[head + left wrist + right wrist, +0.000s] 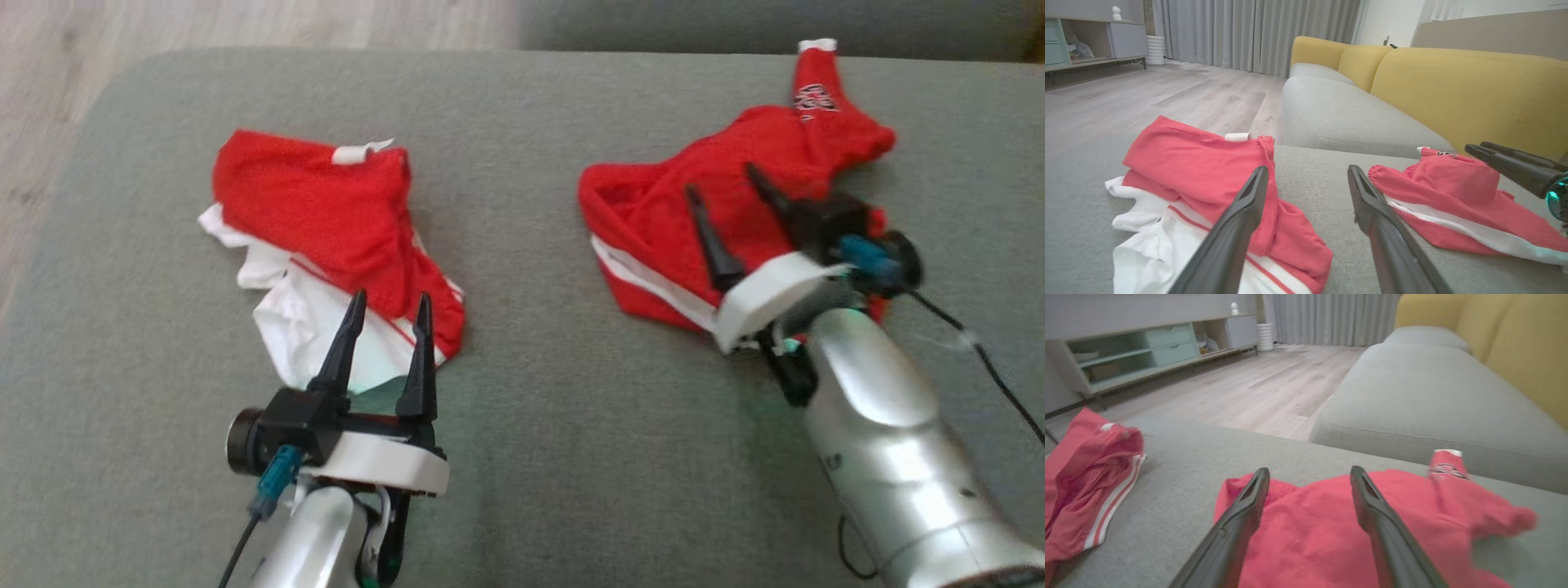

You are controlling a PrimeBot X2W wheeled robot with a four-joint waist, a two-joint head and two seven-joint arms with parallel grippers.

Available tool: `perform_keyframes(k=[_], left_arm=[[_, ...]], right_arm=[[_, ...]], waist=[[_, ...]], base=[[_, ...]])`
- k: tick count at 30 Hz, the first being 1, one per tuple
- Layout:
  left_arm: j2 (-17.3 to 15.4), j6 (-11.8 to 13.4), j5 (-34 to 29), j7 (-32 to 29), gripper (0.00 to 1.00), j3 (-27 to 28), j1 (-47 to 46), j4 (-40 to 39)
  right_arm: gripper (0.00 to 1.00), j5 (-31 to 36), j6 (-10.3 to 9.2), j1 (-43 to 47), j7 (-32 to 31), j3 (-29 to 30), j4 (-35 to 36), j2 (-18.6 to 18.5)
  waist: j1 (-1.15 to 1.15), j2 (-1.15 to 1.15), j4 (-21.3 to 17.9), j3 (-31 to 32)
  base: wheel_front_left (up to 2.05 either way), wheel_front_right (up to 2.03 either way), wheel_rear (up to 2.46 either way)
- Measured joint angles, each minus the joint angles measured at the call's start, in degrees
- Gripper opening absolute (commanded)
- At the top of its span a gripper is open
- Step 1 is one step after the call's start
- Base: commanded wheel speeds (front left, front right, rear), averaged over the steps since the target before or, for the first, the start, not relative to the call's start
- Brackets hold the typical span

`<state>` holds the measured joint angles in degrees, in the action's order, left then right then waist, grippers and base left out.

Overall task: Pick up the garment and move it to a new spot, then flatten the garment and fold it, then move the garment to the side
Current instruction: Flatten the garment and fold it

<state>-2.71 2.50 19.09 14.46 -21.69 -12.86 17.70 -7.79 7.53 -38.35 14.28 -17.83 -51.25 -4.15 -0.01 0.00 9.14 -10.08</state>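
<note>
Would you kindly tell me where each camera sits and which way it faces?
Head view: on the head, looking down at the grey cushion, left garment, right garment; both arms' open jaws.
Left wrist view: on that wrist, facing the yellow sofa back; own jaws.
Right wrist view: on that wrist, facing the wooden floor; own jaws.
Shared: both garments.

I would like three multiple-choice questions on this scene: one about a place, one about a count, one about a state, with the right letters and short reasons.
1. What is the right gripper over?
A. the right garment
B. a plate
C. a shoe

2. How many garments lie on the grey cushion?
A. one
B. two
C. four

3. The left gripper is:
A. shut on cloth
B. shut, empty
C. open

Answers: 1 A, red cloth lies under its fingers; 2 B, the left garment and the right one; 3 C, its fingers stand apart.
</note>
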Motion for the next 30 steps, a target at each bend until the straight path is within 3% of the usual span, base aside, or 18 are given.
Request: perform_keyframes(k=[9,18,30], left_arm=[[0.01,-0.05,-0.49,0.00,1.00,1.18,0.63,-0.33],[0.00,-0.05,-0.49,0.00,1.00,1.21,1.74,-0.42],[0.00,-0.51,-0.51,0.00,1.00,0.87,1.30,-0.37]], right_arm=[[1.00,6.73,0.00,17.25,0.10,25.96,19.42,0.22],[1.00,1.97,0.00,30.14,0.07,27.48,22.73,1.60],[1.00,-3.99,0.00,24.21,-3.66,22.23,18.26,1.55]], waist=[[0.00,0.00,-5.13,2.97],[0.00,0.00,-7.74,3.66],[0.01,0.00,-5.66,0.40]], base=[[0.00,0.00,0.00],[0.00,0.00,0.00],[0.00,0.00,0.00]])
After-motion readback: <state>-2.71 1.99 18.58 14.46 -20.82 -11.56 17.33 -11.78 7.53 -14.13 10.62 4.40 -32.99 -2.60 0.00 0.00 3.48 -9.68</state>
